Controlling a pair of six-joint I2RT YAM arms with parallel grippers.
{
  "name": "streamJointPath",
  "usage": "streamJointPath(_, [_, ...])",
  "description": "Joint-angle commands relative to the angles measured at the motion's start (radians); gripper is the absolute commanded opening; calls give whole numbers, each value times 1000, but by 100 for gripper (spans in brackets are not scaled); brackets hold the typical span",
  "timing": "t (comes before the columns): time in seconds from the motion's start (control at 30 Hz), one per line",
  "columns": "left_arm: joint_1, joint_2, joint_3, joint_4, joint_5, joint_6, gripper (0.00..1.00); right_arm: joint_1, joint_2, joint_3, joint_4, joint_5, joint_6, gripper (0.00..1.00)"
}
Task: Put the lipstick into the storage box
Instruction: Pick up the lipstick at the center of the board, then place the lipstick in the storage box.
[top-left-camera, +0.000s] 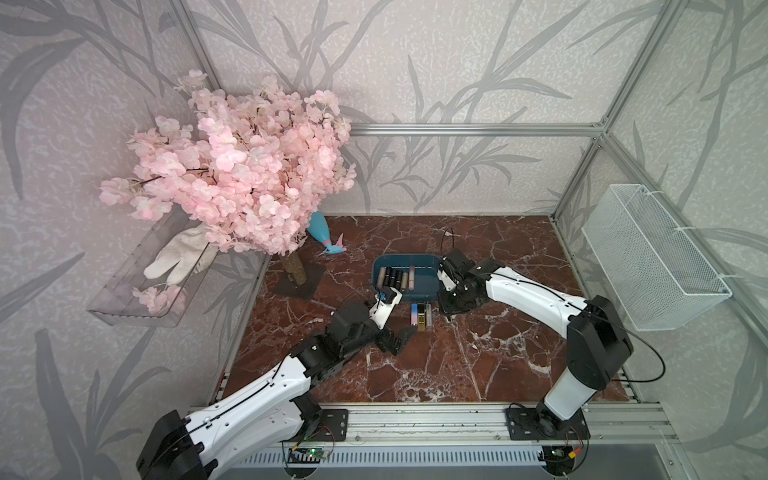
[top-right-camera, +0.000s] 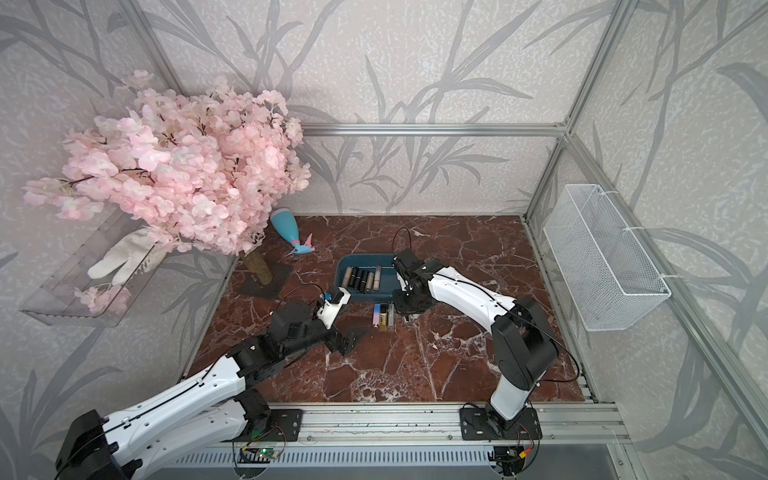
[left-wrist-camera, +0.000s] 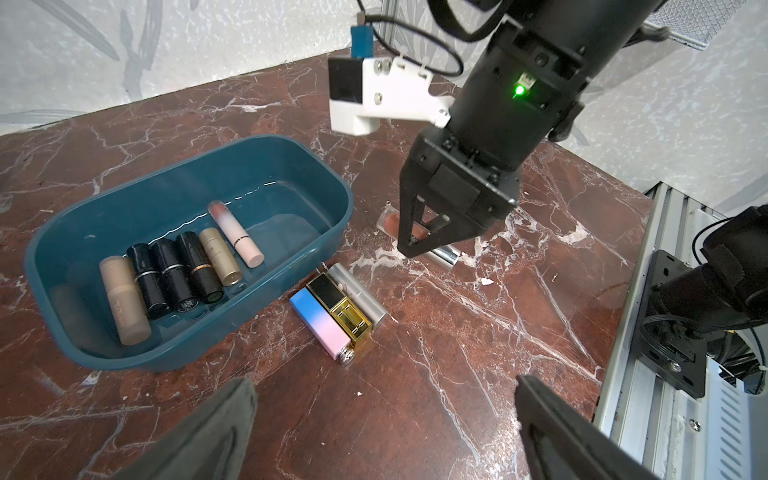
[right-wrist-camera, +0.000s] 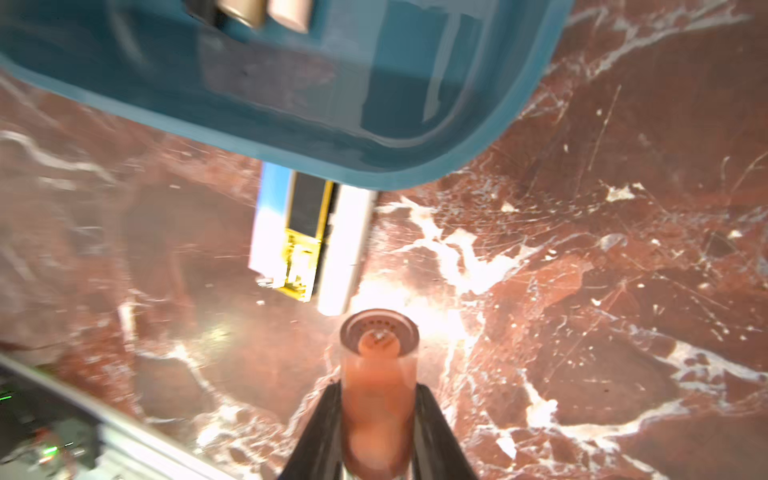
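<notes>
We see the right claw (right-wrist-camera: 378, 388) pinched around a peach lipstick (right-wrist-camera: 379, 357) low over the counter (right-wrist-camera: 582, 332), long axis pointing toward the storage box (right-wrist-camera: 266, 149) just ahead; left claw (left-wrist-camera: 382, 432) gapes empty.

Pink blossom tree (top-left-camera: 241, 166), white mesh basket (top-left-camera: 652, 257), blue bottle (top-left-camera: 319, 226) lying flat
</notes>
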Motion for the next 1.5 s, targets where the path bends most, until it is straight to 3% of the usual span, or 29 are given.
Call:
streamJointPath(0.0, [-2,-11,36,24,-32,-7,100,-19,-35,66,-11,-82,45,24])
streamJointPath(0.33, [2,-55,73,-30,-90,-2,100,-90,16,174,108,-320,232,24])
streamJointPath(0.53, [14,-64,88,-57,-115,-7,100,-125,143,247,196,-395,318,24])
streamJointPath(0.8, [74,-41,107,-103,-113,-61,100,-137,286,336,257,-418,356,24])
streamJointPath(1.1, [178,33,184,-199,-31,-131,100,-171,439,434,274,-424,355,24])
streamJointPath(1.47, [218,77,211,-239,32,-176,100,-203,569,536,215,-397,281,24])
